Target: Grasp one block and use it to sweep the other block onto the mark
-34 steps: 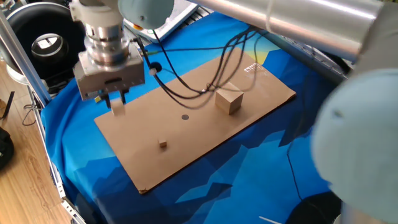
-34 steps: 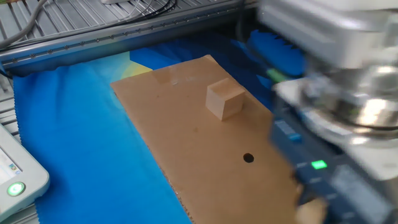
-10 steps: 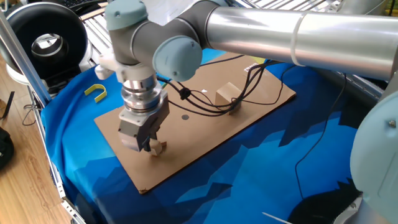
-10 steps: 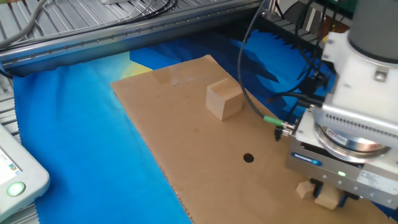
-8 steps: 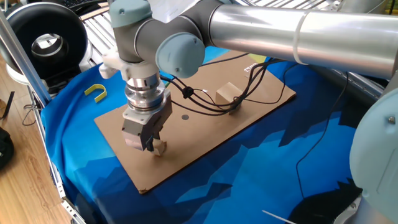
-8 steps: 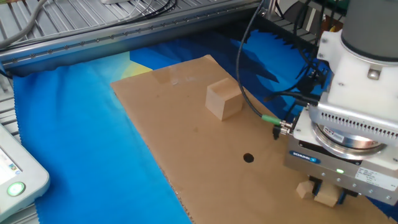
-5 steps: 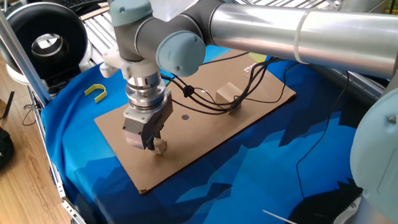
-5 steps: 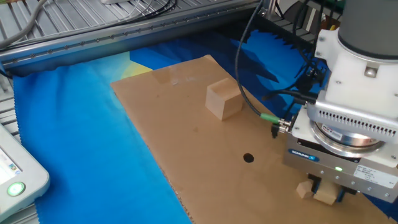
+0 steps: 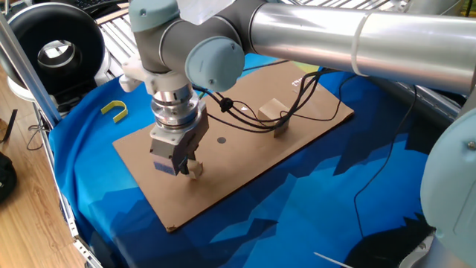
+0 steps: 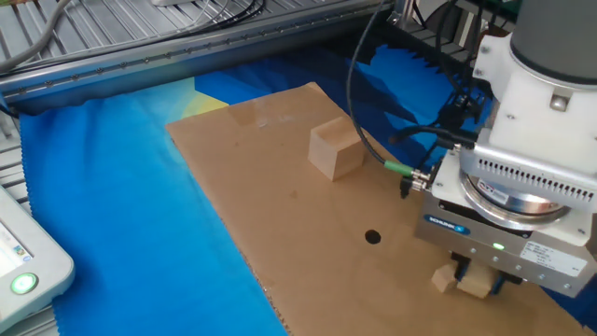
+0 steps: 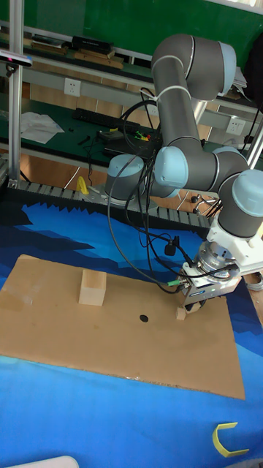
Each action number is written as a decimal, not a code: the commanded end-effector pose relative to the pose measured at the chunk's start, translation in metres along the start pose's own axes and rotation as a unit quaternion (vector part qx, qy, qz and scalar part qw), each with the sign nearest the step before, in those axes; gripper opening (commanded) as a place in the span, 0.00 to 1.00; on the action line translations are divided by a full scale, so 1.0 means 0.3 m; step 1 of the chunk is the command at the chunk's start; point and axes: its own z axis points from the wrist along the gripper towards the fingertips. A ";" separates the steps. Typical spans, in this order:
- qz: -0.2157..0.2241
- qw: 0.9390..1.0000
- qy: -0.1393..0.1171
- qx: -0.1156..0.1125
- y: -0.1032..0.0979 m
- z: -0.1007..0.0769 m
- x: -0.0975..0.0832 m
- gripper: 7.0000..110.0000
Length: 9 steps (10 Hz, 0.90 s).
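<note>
My gripper [image 10: 476,280] is shut on the mid-sized pale block [image 10: 474,284], held low on the cardboard sheet [image 10: 280,215]. The tiniest cube [image 10: 442,277] sits right against that block, on the side facing the dark round mark [image 10: 373,237]. The tall fixed view has the tiny cube [image 11: 180,314] at my gripper [image 11: 193,306] fingertips, a short gap right of the mark [image 11: 143,319]. In one fixed view my gripper [image 9: 181,168] hides most of the held block; a pale cube [image 9: 195,170] shows beside the fingers, below-left of the mark [image 9: 221,139].
A big tan cube [image 10: 336,149] stands further up the sheet, beyond the mark. Black cables [image 9: 245,123] hang from the wrist over the sheet. A yellow hook [image 9: 114,110] lies on the blue cloth. A white box with a green button [image 10: 20,273] sits at the left edge.
My gripper has crept toward the mark with the block in it, nudging the tiny cube a little the same way. The big cube has not moved.
</note>
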 end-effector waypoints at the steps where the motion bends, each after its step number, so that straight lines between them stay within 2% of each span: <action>1: 0.017 0.999 -0.005 -0.033 0.061 -0.015 -0.014 0.00; 2: 0.044 0.996 -0.009 -0.076 0.144 -0.029 -0.032 0.00; 4: 0.052 0.995 -0.011 -0.084 0.157 -0.027 -0.047 0.00; 6: 0.043 0.996 -0.018 -0.074 0.119 -0.010 -0.066 0.00; 7: 0.043 0.997 -0.016 -0.055 0.074 -0.010 -0.074 0.00; 8: 0.038 0.998 -0.013 -0.045 0.039 -0.011 -0.078 0.00; 9: 0.033 0.998 -0.015 -0.048 0.026 -0.011 -0.081 0.00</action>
